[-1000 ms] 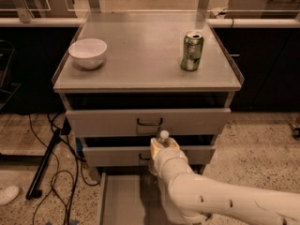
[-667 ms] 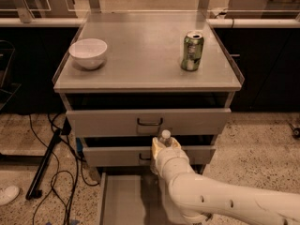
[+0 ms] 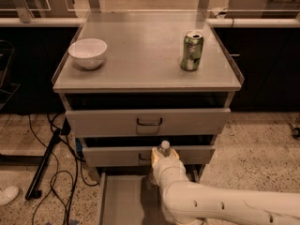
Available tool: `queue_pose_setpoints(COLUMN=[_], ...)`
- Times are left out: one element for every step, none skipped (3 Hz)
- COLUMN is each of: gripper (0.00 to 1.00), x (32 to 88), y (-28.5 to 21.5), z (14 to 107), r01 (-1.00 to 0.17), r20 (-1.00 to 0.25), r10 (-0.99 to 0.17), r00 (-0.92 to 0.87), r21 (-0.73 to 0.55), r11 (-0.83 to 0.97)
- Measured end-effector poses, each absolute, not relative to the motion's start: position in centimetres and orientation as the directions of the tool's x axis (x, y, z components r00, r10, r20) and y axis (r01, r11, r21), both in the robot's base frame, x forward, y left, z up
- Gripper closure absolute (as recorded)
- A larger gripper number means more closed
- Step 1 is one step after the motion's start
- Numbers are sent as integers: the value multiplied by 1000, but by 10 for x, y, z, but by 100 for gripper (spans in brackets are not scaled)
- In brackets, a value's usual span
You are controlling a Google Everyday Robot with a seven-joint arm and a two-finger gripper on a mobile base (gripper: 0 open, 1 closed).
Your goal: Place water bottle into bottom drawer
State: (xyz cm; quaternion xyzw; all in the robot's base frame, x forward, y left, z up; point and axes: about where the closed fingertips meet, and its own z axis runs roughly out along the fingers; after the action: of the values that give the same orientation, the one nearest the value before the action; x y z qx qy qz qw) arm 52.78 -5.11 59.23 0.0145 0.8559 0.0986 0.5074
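Observation:
The water bottle (image 3: 164, 148) shows only its white cap and clear neck; the rest is hidden inside my gripper (image 3: 164, 159). The gripper is shut on the bottle and holds it upright in front of the middle drawer's face, above the back of the bottom drawer (image 3: 123, 196). The bottom drawer is pulled out at the floor, with a flat grey floor and thin side walls. My white arm (image 3: 220, 207) comes in from the lower right and covers the drawer's right part.
A white bowl (image 3: 87, 53) and a green soda can (image 3: 192, 50) stand on the grey cabinet top (image 3: 140, 55). The top drawer (image 3: 149, 122) and the middle drawer (image 3: 117, 154) are slightly out. Black cables and a bar (image 3: 44, 165) lie on the floor at left.
My gripper with the bottle has moved slightly down in front of the middle drawer. Nothing else has moved.

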Motion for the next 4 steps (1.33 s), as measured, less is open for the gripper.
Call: queue_pose_setpoints(gripper=[100,100,100,100], x=[524,524,521,520], y=[-62,-62,-56,-46], z=[560,560,550,529], r01=[-27,-27,5,88], r20=[-848,-848,-839,-828], r10=[151,151,179,272], r00=[-509,-509,-513,-490], r21=[191,191,206,263], r11=[981,981,979,961])
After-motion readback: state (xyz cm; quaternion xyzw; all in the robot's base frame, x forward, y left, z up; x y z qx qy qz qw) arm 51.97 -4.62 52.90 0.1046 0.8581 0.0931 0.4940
